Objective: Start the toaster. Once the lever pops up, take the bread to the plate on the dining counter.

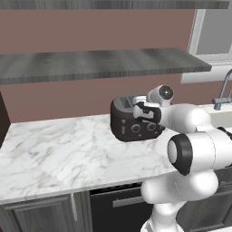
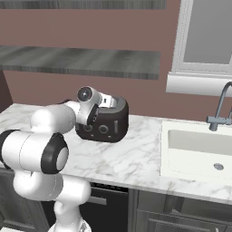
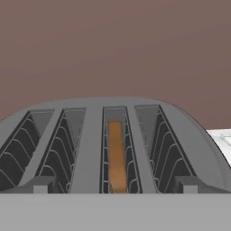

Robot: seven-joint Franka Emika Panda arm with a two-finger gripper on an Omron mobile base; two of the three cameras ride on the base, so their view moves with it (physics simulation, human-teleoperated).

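Toaster (image 1: 129, 120), dark, four-slot, two round knobs, no legible brand or label, on the marble counter (image 1: 59, 154) below a grey shelf (image 1: 90, 63), bread (image 3: 116, 155) in third slot from left; gripper (image 1: 144, 111) spread wide above, sink (image 2: 199, 149) right.

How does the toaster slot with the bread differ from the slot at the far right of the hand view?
The slot holding the bread has a brown slice standing on edge between its wire guides; the far-right slot shows only bare wire guides. The bread slot runs nearly straight up the hand view, while the far-right slot slants outward. Both are long, narrow openings in the top of the same toaster.
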